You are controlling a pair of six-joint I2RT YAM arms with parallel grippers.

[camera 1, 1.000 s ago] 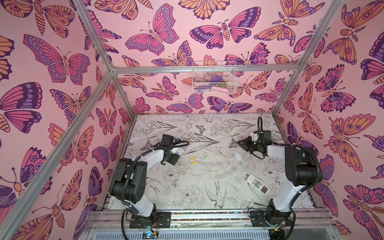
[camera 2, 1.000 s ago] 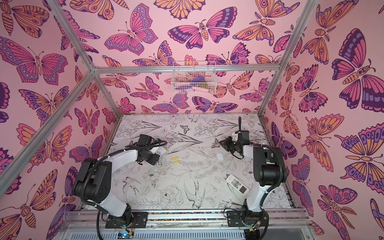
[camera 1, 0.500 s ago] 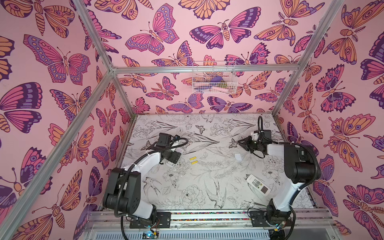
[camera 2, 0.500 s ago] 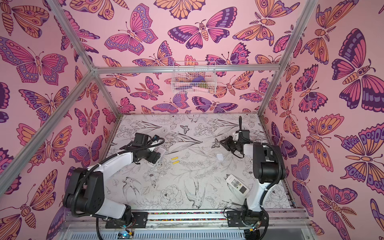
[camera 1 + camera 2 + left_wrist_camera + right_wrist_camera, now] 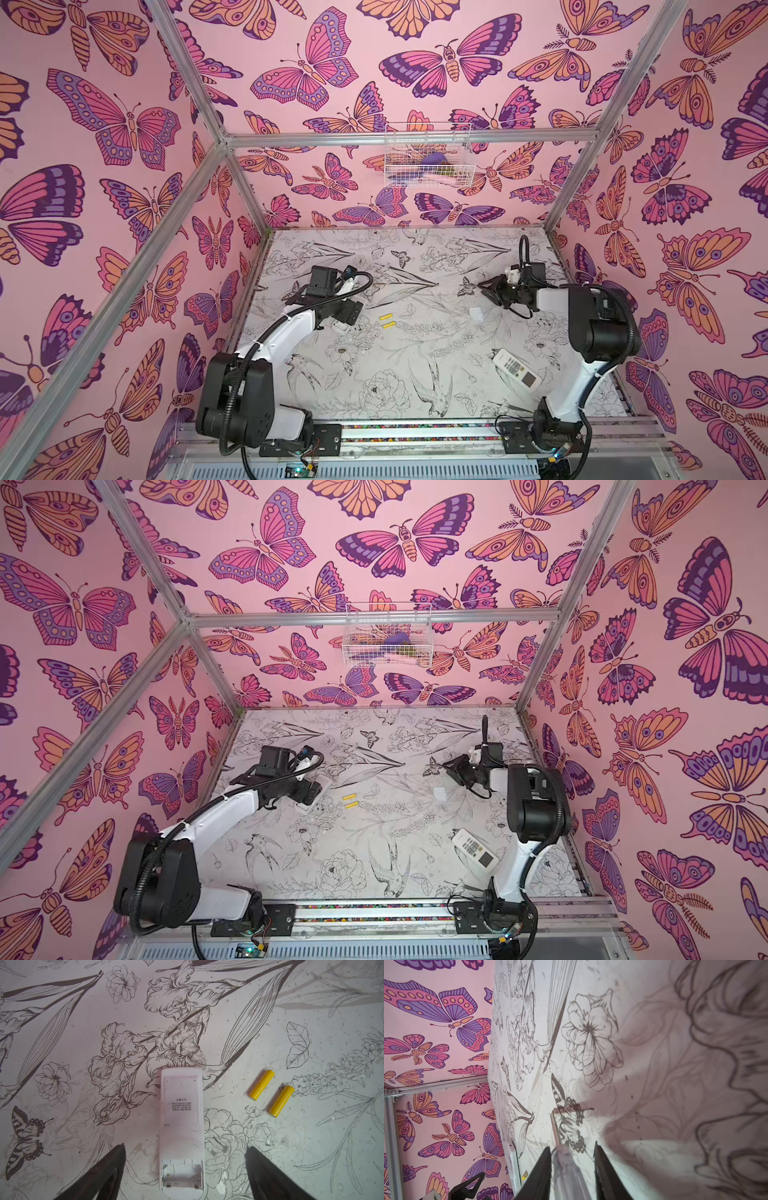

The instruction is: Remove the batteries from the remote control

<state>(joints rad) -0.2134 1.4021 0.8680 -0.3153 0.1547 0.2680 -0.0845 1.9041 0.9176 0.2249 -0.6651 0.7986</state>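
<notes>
Plainly, both yellow batteries (image 5: 261, 1085) are out. They lie side by side on the flowered table (image 5: 62, 1022), not touching each other, just beside the white remote (image 5: 181, 1126), whose open compartment at one end looks empty. That remote lies face down between the fingers of the left gripper (image 5: 186, 1146), which is spread wide and holds nothing.

In both top views a small white cover (image 5: 476, 313) lies farther right, near the right gripper (image 5: 572, 1145). Its jaws stand partly apart around a clear screwdriver handle (image 5: 564, 1167), and the tool seems clamped rather than loose. A second remote (image 5: 517, 368) lies face up near the right arm's base; whether it has cells inside cannot be told.

Several things could go wrong from here. The round cells could roll if the left arm brushes them on leaving. A low finger could drag the remote. The screwdriver could roll away once let go.
</notes>
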